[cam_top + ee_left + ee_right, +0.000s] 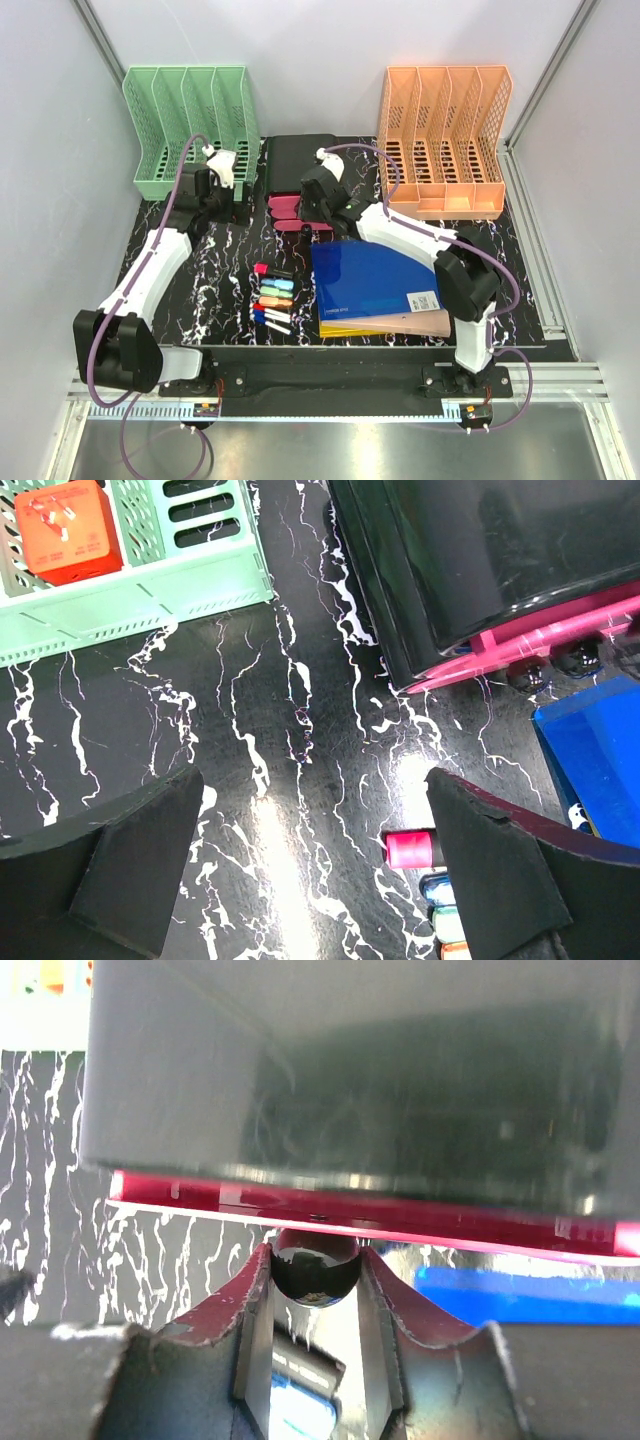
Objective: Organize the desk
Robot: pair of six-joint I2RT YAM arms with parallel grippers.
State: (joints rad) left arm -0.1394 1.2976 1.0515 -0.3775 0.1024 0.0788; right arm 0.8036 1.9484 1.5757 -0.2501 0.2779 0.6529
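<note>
Our right pincer [315, 1252] seems pinched on the knob [315, 1280] of the box [350, 1090]; our left pincer [315, 800] gapes empty. Loose pens [272, 298] and a book [370, 285] lie on the surface [215, 265], mid-frame. The green rack [185, 120] and orange rack [445, 130] hold little, so we judge most sorting remains.

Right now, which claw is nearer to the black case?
Right. The right claw is at the edge of the case, clamped on a black knob. The left claw hangs open over the desk, apart from the case, to its left.
</note>
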